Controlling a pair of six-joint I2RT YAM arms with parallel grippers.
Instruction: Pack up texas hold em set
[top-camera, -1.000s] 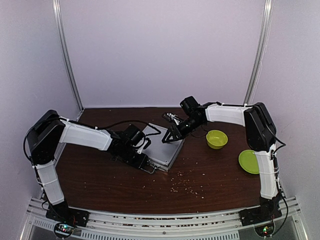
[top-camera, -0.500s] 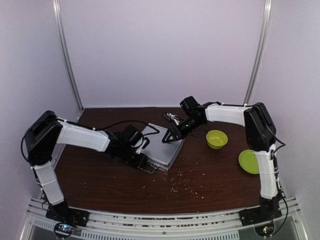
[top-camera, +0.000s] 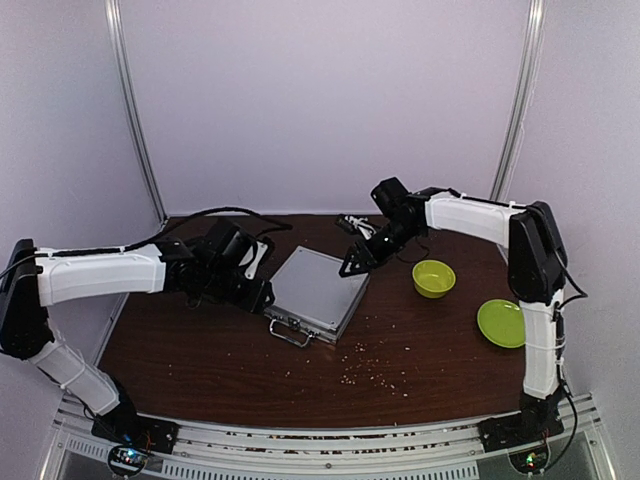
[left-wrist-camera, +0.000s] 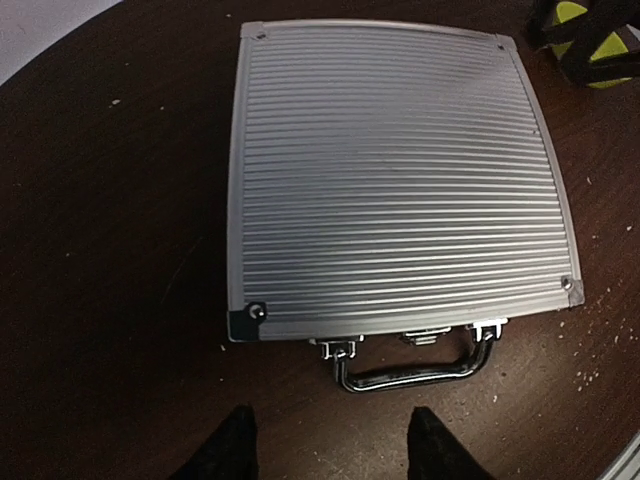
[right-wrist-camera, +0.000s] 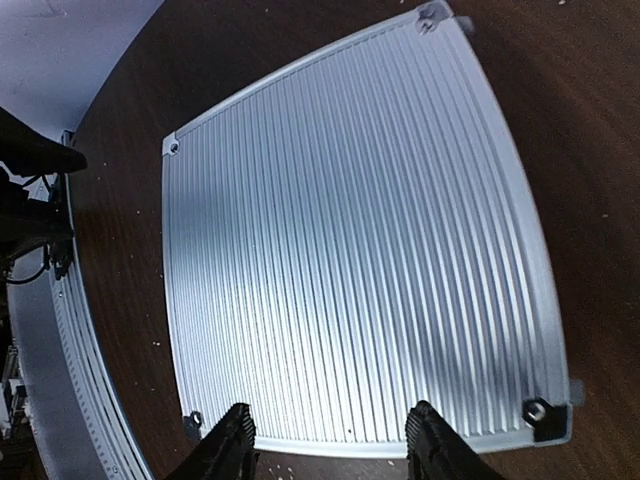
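The silver ribbed case (top-camera: 318, 290) of the texas hold em set lies flat and closed on the brown table, its metal handle (top-camera: 288, 333) toward the front. My left gripper (top-camera: 260, 293) is open just left of the case. In the left wrist view the case (left-wrist-camera: 395, 170) and handle (left-wrist-camera: 415, 370) lie ahead of the left gripper (left-wrist-camera: 330, 450), nothing between its fingers. My right gripper (top-camera: 350, 268) hovers at the case's far edge. In the right wrist view it (right-wrist-camera: 330, 445) stands open over the lid (right-wrist-camera: 350, 240). Chips, dice and card box are hidden.
A lime-green bowl (top-camera: 433, 277) stands right of the case, and a flat lime-green plate (top-camera: 499, 323) lies nearer the right edge. Small pale specks (top-camera: 370, 372) are scattered on the table in front.
My left arm has drawn back to the left, away from the case's handle, and its gripper has opened. The right gripper has shifted slightly back and right.
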